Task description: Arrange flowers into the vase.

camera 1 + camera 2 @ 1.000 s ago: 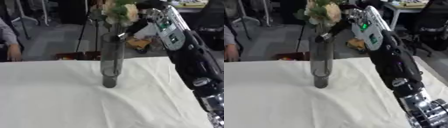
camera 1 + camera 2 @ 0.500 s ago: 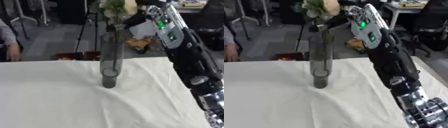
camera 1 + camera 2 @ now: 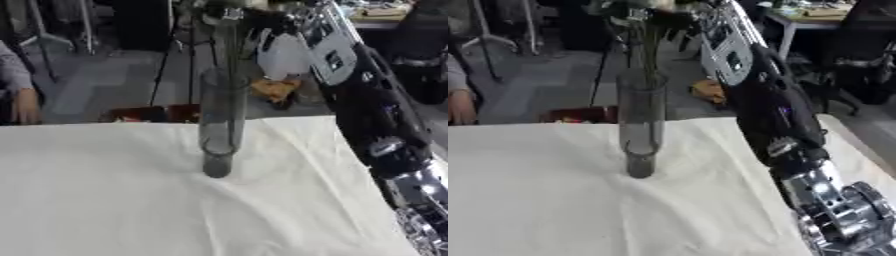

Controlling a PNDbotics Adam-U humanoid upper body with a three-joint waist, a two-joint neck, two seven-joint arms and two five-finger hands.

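One tall clear vase (image 3: 640, 130) upright mid-cloth (image 3: 553, 200), w/ flower stems (image 3: 649, 55) dropping into its mouth. Probably light, top-heavy, glass-fragile; best held low on stems. Right hand (image 3: 677, 19) at top, curled round stems. No readable writing or labels.

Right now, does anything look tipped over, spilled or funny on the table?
Nothing stands out. The tall clear glass vase stands upright on the white tablecloth, with nothing spilled around it. The dark flower stems hang above it and run down into its mouth, held up near the top by the robot's right hand.
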